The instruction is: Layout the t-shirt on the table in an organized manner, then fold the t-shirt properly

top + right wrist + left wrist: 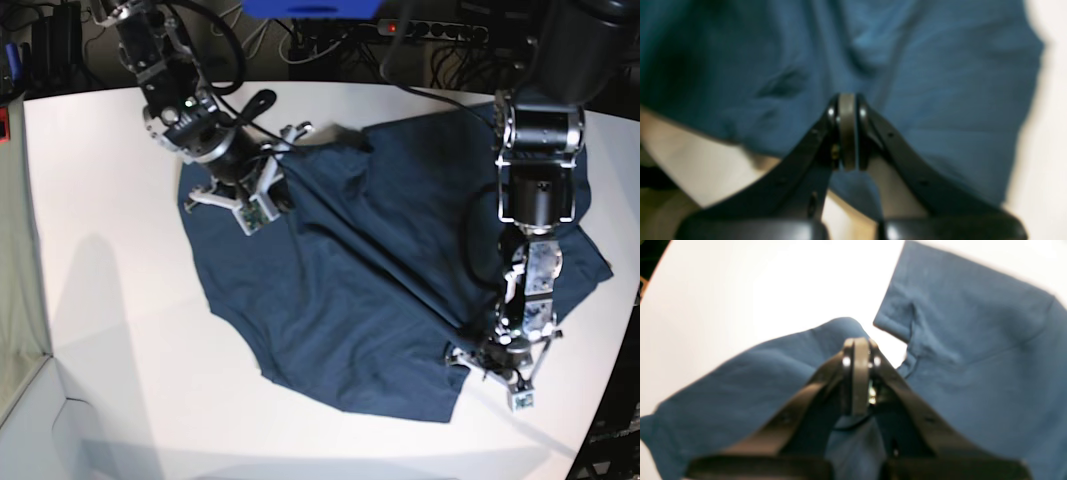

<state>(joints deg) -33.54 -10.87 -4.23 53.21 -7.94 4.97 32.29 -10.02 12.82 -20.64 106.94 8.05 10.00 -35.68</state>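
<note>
Dark backdrop; power strip (pixel 432 30), tangled cables (pixel 330 45) behind.

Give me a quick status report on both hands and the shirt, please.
Left hand shut, empty, above t-shirt. Right hand shut, empty, above the cloth too. Shirt rumpled, diagonal ridge between hands, not flat on table. Nothing in the way.

No legible text, label, brand, number or sign is recorded in any view. The t-shirt (pixel 380 290) is shown as plain dark blue cloth, and the white worktop (pixel 120 330) is unmarked.
</note>
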